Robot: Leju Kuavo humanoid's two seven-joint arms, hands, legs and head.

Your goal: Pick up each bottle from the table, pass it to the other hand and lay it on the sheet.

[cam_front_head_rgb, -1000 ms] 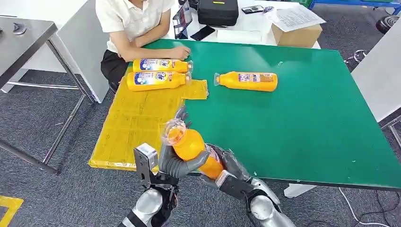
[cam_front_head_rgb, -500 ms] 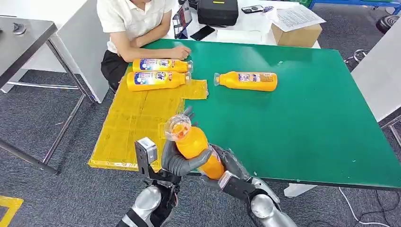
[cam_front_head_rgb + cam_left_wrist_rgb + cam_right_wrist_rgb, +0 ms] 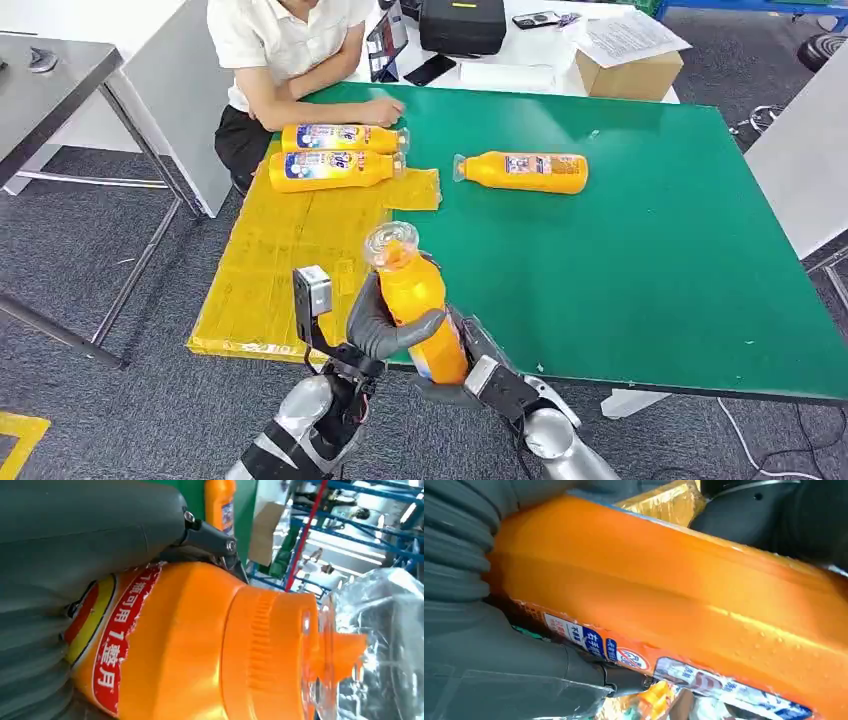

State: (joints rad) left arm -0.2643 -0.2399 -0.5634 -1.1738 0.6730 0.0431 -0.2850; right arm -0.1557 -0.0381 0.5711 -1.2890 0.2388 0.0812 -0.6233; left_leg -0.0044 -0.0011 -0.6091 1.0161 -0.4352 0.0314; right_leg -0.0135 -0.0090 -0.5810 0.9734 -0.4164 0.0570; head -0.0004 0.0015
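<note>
Orange bottles (image 3: 415,305), yellow sheet (image 3: 290,250), green table (image 3: 640,270)

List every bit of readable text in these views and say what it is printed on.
"1瓶可用1整月": red label of the held bottle, left wrist view.
Held bottle's blue and white label strip: too blurred.
Labels on the bottles on the sheet and on the table bottle: too small.

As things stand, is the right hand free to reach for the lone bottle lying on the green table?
Probably not yet: the right hand and the left hand both grip the held bottle. The lone bottle lies unobstructed otherwise.
</note>
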